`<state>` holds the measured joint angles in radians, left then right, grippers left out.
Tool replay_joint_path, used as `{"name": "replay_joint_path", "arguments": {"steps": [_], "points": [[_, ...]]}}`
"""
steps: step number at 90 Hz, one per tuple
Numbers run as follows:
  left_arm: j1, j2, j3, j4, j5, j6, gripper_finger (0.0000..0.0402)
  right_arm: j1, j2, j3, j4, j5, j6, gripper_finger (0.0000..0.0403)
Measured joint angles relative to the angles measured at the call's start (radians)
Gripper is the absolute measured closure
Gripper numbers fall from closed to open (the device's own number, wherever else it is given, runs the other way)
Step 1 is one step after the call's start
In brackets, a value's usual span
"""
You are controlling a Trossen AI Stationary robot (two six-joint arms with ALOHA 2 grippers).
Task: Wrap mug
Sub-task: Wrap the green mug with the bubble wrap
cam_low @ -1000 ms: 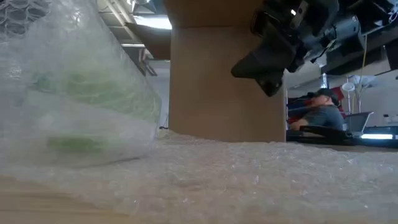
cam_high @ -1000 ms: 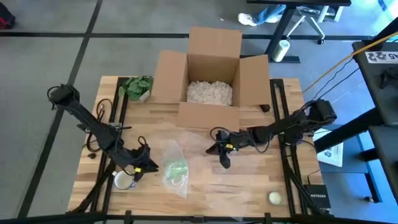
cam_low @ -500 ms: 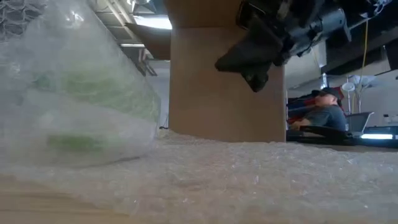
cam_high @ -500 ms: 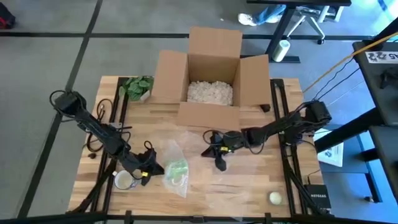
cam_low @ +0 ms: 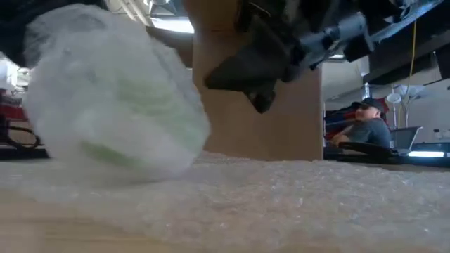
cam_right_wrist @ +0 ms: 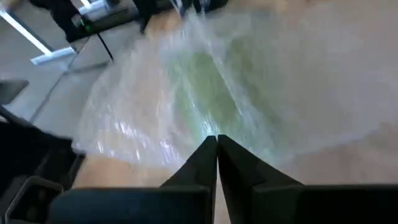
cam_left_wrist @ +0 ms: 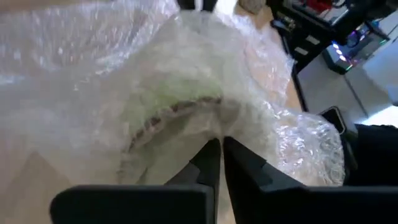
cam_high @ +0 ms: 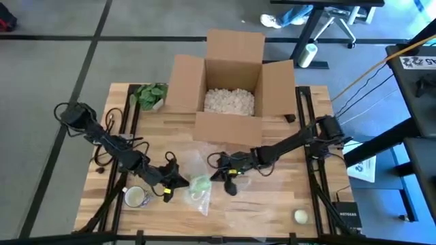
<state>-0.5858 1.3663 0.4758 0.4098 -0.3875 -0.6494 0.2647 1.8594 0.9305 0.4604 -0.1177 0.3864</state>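
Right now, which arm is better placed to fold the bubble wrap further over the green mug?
Probably the left. The left gripper is shut on the bubble wrap at the wrapped green mug. The right gripper, fingers together, hovers just beside the bundle and holds nothing.

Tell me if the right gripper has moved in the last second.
Yes. The right gripper moved leftward under the open cardboard box, toward the bubble-wrapped green mug.

The mug [cam_high: 199, 184] shows as a green blur through the bubble wrap [cam_left_wrist: 186, 93], its rim as a dark curved line; its handle cannot be made out. In the low view the left gripper is hidden behind the wrapped bundle, and the box [cam_low: 256, 105] is cut off by the top edge.
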Motion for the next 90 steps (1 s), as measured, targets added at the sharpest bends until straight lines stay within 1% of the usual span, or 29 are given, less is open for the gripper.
{"name": "replay_joint_path", "arguments": {"steps": [9, 20, 27, 44, 57, 74, 82, 90], "points": [[0.026, 0.0, 0.03, -0.003, 0.009, 0.044, 0.04, 0.005, 0.006, -0.007, -0.018, -0.01, 0.007, 0.0403], [0.063, 0.0, 0.069, -0.001, 0.055, 0.086, 0.04, 0.005, 0.006, -0.004, -0.038, -0.036, 0.027, 0.0403], [0.084, 0.0, 0.086, 0.001, 0.087, 0.107, 0.04, 0.005, -0.008, -0.007, -0.087, -0.042, 0.028, 0.0403], [0.128, 0.0, 0.1, -0.005, 0.112, 0.117, 0.04, 0.005, -0.096, -0.006, -0.254, -0.032, 0.034, 0.0403], [0.154, 0.0, 0.1, -0.016, 0.155, 0.111, 0.04, 0.006, -0.183, -0.006, -0.333, -0.028, 0.048, 0.0403], [0.132, -0.042, 0.1, -0.028, 0.158, 0.116, 0.04, 0.019, -0.257, -0.006, -0.375, 0.004, 0.024, 0.0403], [0.112, -0.083, 0.1, -0.086, 0.129, 0.102, 0.04, 0.019, -0.265, -0.005, -0.406, 0.039, 0.017, 0.0403], [0.079, -0.141, 0.101, -0.197, 0.076, 0.052, 0.04, 0.019, -0.259, -0.006, -0.421, 0.067, 0.016, 0.0403]]}}
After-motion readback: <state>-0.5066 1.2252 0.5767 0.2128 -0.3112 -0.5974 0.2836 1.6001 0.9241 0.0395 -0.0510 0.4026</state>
